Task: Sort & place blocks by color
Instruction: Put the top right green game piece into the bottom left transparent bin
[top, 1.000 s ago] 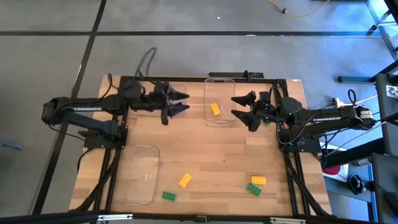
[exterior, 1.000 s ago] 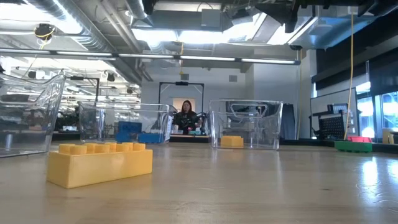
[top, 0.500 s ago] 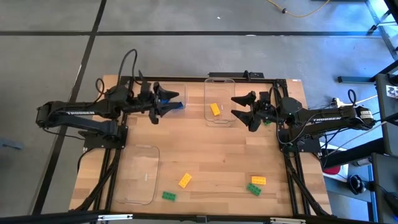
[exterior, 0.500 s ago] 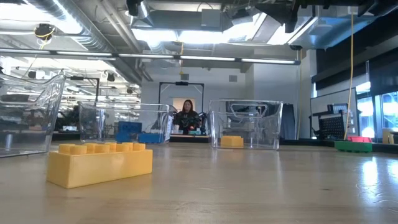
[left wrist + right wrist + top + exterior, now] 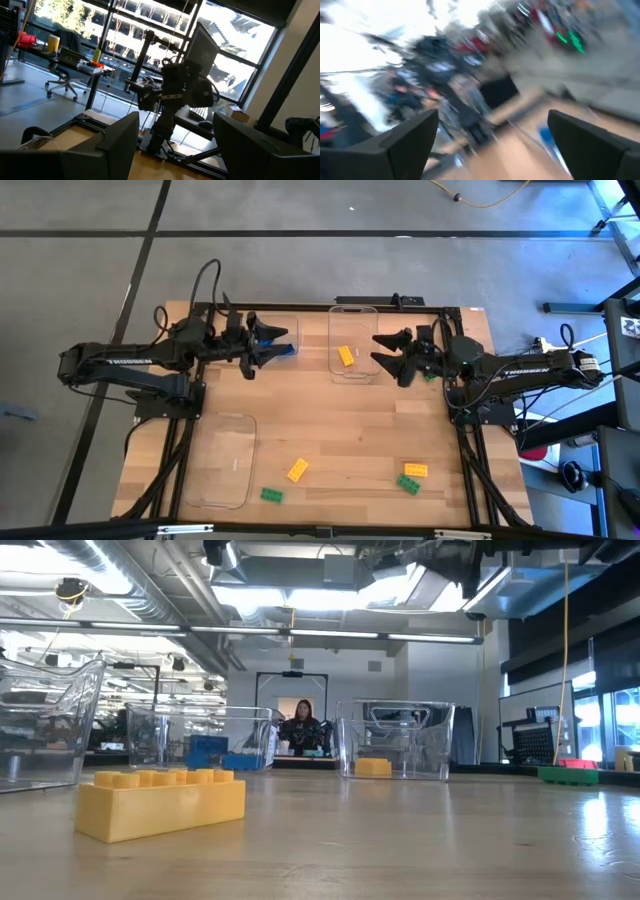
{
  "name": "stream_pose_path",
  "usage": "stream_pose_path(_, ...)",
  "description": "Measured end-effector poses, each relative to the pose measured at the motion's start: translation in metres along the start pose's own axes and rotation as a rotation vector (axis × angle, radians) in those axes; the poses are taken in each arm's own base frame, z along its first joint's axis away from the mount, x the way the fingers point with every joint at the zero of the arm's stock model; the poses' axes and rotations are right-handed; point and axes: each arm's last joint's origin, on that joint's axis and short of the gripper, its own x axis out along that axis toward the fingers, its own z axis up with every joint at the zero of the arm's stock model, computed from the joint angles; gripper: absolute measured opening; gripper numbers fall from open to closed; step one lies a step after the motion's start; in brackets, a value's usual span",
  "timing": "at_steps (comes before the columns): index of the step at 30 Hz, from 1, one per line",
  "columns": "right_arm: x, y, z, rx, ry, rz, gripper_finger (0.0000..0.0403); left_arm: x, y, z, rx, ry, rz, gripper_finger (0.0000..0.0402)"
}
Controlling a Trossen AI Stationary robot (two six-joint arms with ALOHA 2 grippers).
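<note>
While both claws hang spread and empty, bring your right claw (image 5: 386, 352) down squarely over the green brick (image 5: 429, 376) near the tabletop's right edge.

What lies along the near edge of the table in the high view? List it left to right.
Clear tray → green block → yellow block → a green block with a second yellow block just behind it.
</note>
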Motion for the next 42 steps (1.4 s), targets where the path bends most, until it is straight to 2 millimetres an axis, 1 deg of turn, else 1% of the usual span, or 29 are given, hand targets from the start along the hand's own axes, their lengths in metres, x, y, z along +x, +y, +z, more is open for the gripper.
stream_pose_path(2,0.001,-0.003,0.003,0.014,0.102,-0.129,0.0378,0.000,0.000,0.000,0.000,-0.003,0.007,0.0245)
stream_pose_path(4,0.001,-0.005,0.011,-0.007,0.256,-0.280,0.0378,0.000,0.000,0.000,0.000,-0.004,0.009,0.0245)
stream_pose_path(6,-0.003,-0.009,0.020,0.031,0.410,-0.485,0.0378,0.000,0.000,0.000,0.000,-0.003,0.009,0.0245)
stream_pose_path(9,-0.012,-0.024,0.029,0.065,0.605,-0.814,0.0378,0.000,0.000,0.000,0.000,-0.004,0.012,0.0245)
stream_pose_path(10,-0.015,-0.030,0.030,0.057,0.669,-0.897,0.0378,0.000,0.000,0.000,0.000,-0.004,0.013,0.0245)
stream_pose_path(12,-0.021,-0.044,0.026,0.057,0.801,-1.039,0.0378,0.000,0.000,0.000,0.000,-0.005,0.013,0.0245)
stream_pose_path(14,-0.024,-0.059,0.018,0.111,0.925,-1.122,0.0378,0.000,0.001,0.000,0.000,-0.005,0.016,0.0245)
stream_pose_path(17,-0.028,-0.083,-0.003,0.172,1.101,-1.178,0.0378,0.000,0.001,0.000,-0.001,-0.011,0.029,0.0245)
stream_pose_path(20,-0.035,-0.108,-0.026,0.207,1.206,-1.247,0.0378,0.000,0.001,0.000,-0.001,-0.013,0.035,0.0245)
stream_pose_path(23,-0.043,-0.128,-0.046,0.248,1.283,-1.290,0.0378,0.000,0.001,0.000,-0.002,-0.013,0.035,0.0245)
stream_pose_path(27,-0.052,-0.144,-0.062,0.278,1.300,-1.330,0.0378,0.000,0.001,0.000,-0.002,-0.013,0.035,0.0245)
stream_pose_path(34,-0.058,-0.163,-0.075,0.318,1.257,-1.332,0.0378,0.000,0.001,0.000,-0.002,-0.013,0.035,0.0245)
stream_pose_path(42,-0.058,-0.176,-0.071,0.345,1.215,-1.315,0.0378,0.000,0.001,0.000,-0.002,-0.014,0.037,0.0245)
